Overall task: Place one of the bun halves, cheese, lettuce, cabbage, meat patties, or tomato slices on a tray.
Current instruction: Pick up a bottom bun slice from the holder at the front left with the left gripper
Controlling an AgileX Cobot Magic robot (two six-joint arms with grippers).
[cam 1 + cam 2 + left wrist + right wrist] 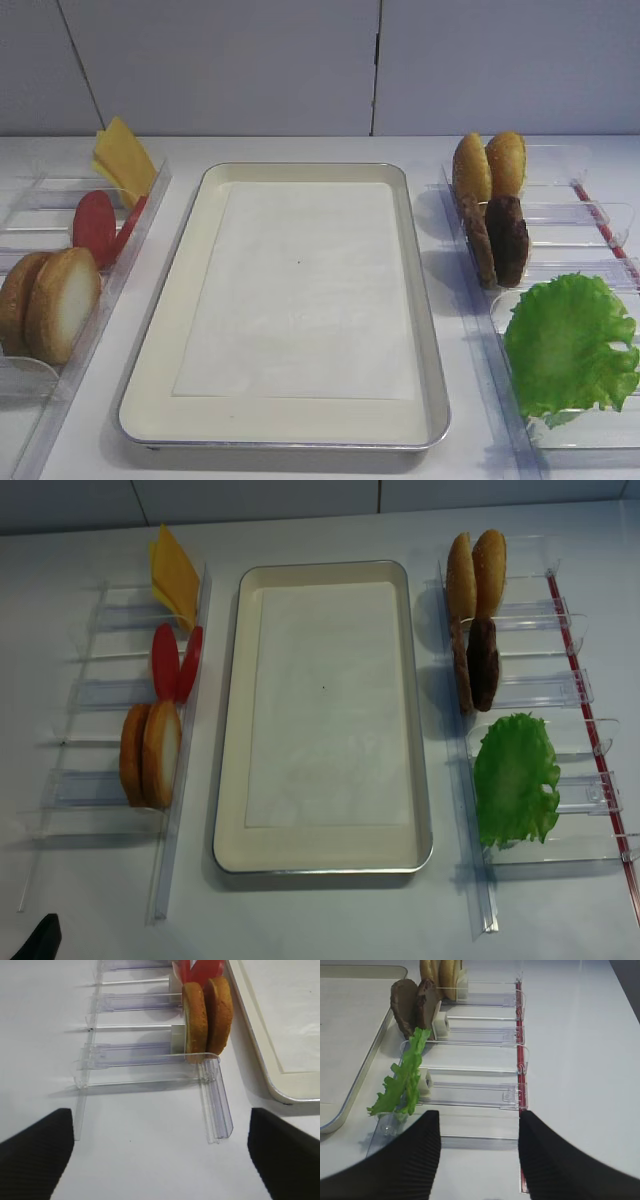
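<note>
Silver-rimmed and lined with white paper, the tray (pixel 150 395) lies mid-table in the exterior high view, bun halves (pixel 62 303), tomato slices (pixel 96 226) and cheese (pixel 122 157) racked to its left, meat patties (pixel 506 240) and lettuce (pixel 570 345) to its right. Right wrist view: the right end effector (pixel 479 1152) hangs released, holding nothing, near the lettuce. Left wrist view: the left end effector (pixel 160 1152) is spread wide and empty, short of the bun halves.

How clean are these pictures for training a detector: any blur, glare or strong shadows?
Exterior high: soft focus, gentle shadows beside the tray and lettuce. Realsense high view: sharper, even light, faint shadows under the clear bins. Right wrist: dark blurred fingers fill the bottom; red strip crisp. Left wrist: bun halves sharp, no glare.
</note>
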